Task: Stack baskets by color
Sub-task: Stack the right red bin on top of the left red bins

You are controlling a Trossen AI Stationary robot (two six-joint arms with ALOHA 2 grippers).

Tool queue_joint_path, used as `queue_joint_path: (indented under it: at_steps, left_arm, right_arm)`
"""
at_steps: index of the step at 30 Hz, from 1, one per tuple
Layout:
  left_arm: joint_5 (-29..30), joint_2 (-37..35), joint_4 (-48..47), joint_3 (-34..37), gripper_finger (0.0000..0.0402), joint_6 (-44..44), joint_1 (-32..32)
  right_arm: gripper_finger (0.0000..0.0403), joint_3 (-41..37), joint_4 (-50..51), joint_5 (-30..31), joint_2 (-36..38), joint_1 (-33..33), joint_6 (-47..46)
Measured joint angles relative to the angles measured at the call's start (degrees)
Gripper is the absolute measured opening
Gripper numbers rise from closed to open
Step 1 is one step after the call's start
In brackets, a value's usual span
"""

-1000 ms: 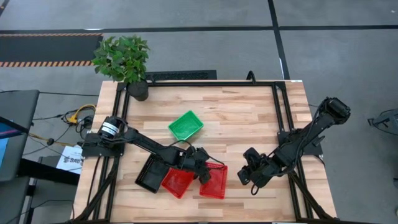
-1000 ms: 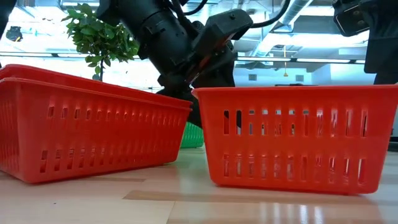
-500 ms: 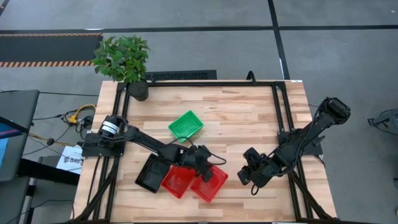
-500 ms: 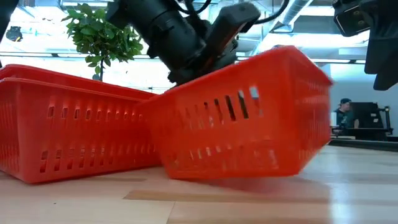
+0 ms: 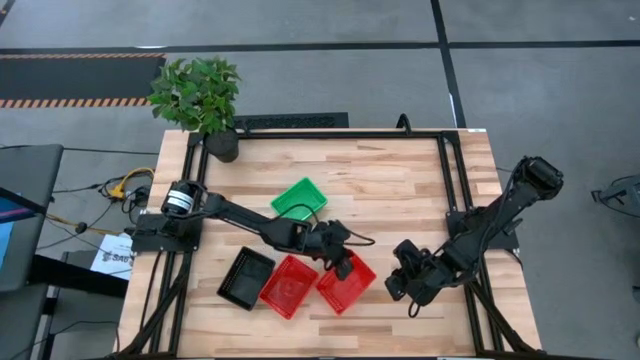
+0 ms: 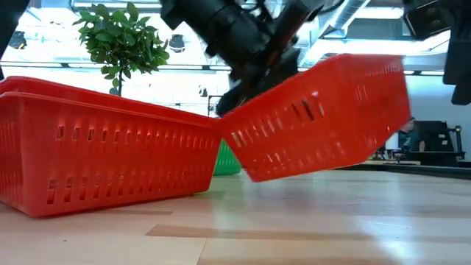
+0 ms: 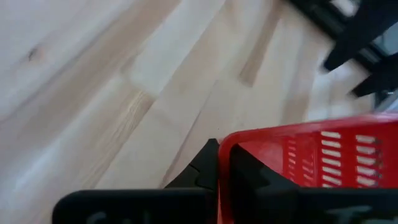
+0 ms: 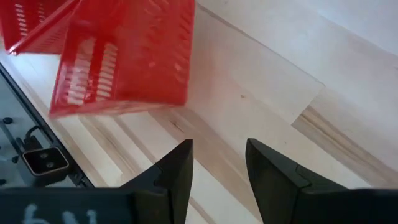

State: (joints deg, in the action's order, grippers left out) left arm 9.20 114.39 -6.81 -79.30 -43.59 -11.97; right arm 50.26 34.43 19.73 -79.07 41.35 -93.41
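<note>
We log 1 red basket (image 5: 346,285), tilted, lifted off the surface (image 5: 400,190), its rim clamped in the left end effector (image 5: 343,262); right end effector (image 8: 217,165) nearby, fingers apart, empty.

The pale wooden plank bench (image 5: 400,190) carries a green perforated plastic basket (image 5: 299,200) near its middle. Along its near edge lie a black perforated plastic basket (image 5: 246,278) and, to its right, a red perforated plastic basket (image 5: 288,287). A potted green plant (image 5: 200,95) stands at the far left corner.
</note>
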Motion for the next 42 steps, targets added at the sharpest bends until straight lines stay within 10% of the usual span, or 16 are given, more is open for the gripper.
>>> queue_joint_path:
  at_steps: [23, 42]
  left_arm:
    - [1.05, -0.11, -56.28, -42.56, 0.0000, 5.18, 0.06]
    - [9.22, -1.65, -81.15, -44.62, 0.0000, -7.83, -11.42]
  right_arm:
    - [0.0170, 0.00, 2.85, 0.01, 0.00, 3.67, -3.74]
    - [0.0170, 0.00, 2.81, -0.02, 0.00, 3.20, -2.77]
